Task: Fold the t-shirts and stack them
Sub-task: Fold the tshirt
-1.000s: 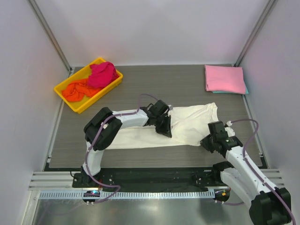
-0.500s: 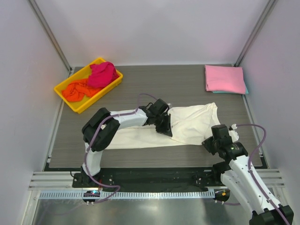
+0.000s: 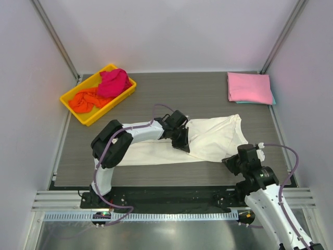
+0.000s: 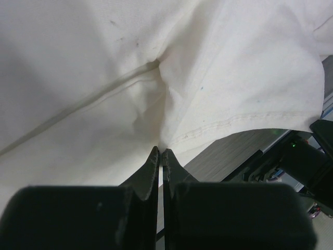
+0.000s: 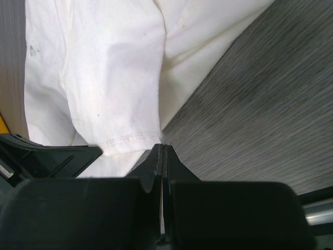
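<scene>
A cream-white t-shirt (image 3: 213, 136) lies spread across the middle of the table. My left gripper (image 3: 181, 144) rests on its middle and is shut on a pinched ridge of cloth by a hem, as the left wrist view (image 4: 162, 151) shows; the cloth (image 4: 104, 78) creases toward the tips. My right gripper (image 3: 229, 160) is shut near the shirt's near right corner. In the right wrist view (image 5: 163, 147) its tips sit at a sleeve hem (image 5: 130, 139), with the end of the hem pinched between them. A folded pink t-shirt (image 3: 248, 87) lies on a teal one (image 3: 272, 100) at the back right.
A yellow tray (image 3: 91, 121) at the back left holds a crumpled magenta t-shirt (image 3: 114, 82) and an orange one (image 3: 84, 100). Walls with metal posts enclose the table. Bare wood-grain table (image 5: 250, 114) lies right of the shirt.
My right arm has risen a little, its gripper still at the shirt's right side. The left gripper has stayed put on the shirt.
</scene>
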Controlling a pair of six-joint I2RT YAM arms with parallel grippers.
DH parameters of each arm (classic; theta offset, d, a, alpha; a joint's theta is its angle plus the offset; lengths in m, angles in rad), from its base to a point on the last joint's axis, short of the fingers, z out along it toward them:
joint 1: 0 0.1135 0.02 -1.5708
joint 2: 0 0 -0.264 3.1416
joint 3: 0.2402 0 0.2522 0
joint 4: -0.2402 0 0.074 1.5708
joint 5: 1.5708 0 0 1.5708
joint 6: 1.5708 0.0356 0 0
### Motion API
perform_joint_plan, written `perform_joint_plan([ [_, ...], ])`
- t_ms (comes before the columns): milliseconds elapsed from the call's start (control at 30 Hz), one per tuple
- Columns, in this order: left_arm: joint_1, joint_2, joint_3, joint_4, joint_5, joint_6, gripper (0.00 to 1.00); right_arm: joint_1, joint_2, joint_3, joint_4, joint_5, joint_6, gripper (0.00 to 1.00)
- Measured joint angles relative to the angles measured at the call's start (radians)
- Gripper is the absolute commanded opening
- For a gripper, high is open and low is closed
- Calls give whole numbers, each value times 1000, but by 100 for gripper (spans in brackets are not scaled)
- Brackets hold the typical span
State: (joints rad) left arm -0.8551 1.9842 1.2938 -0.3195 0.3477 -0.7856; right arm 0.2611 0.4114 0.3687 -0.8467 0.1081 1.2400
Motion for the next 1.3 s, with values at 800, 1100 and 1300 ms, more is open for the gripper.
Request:
perform_joint_plan([
  [800,-8,-17,26,-55,-5,-23,5,2,72,10,4,29,-64,1],
  [1100,-7,1,58,-75,-5,-54,16,2,142,90,87,40,-116,1],
  [1300,14,28,96,-83,-3,-78,13,2,212,100,142,58,-142,1],
])
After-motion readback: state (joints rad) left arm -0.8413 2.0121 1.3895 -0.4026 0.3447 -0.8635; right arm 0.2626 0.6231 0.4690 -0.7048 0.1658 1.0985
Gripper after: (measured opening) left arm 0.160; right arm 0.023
